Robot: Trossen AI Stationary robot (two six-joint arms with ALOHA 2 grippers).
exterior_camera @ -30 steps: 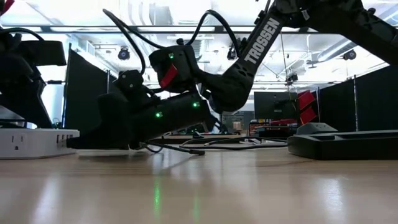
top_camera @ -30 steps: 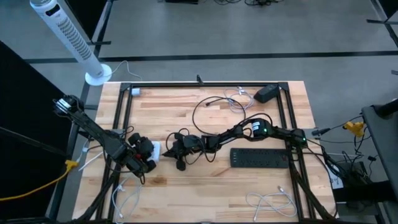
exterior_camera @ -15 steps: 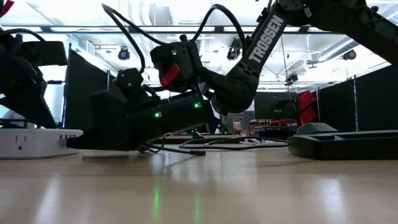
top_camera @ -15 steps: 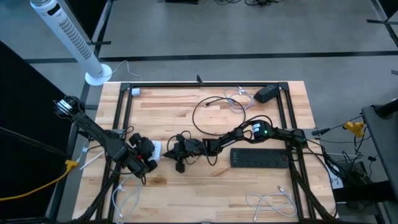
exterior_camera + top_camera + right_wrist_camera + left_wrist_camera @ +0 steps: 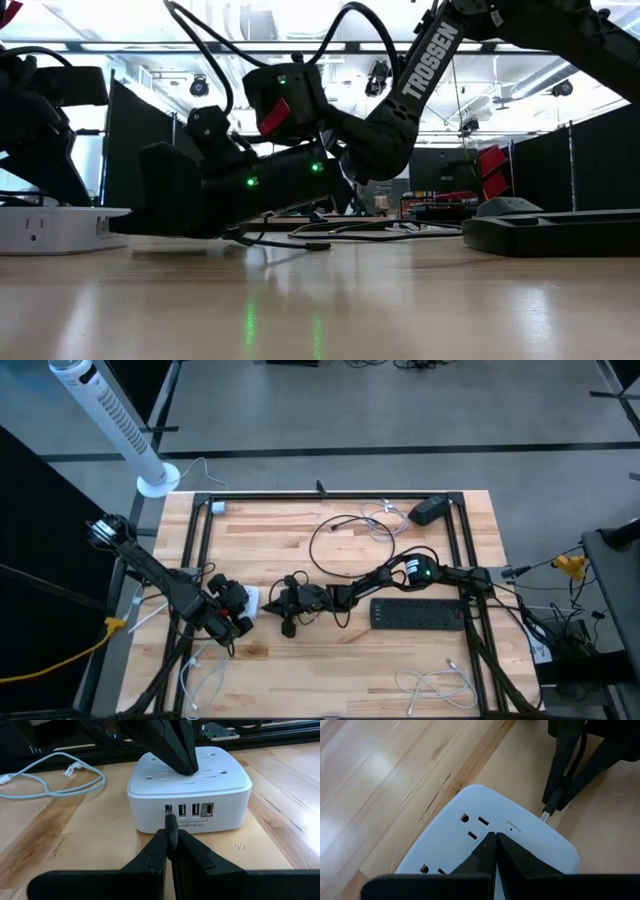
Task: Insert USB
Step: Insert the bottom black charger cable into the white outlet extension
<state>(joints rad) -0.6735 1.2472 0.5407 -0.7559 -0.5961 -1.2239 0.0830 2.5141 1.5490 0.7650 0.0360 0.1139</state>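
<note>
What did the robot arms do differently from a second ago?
The right gripper, shut on the USB plug, rose a little and tilted in front of the white charging block, bringing the plug tip to its leftmost port. The left gripper stayed shut, pressing down on the block's top. The block, the black power strip and loose cables stayed put.

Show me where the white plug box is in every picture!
High view: white plug box between both arms.
Low view: far left.
Left wrist view: under the closed left end effector, centre.
Right wrist view: centre.
Shared landmark: left end effector pressing on its top.
</note>
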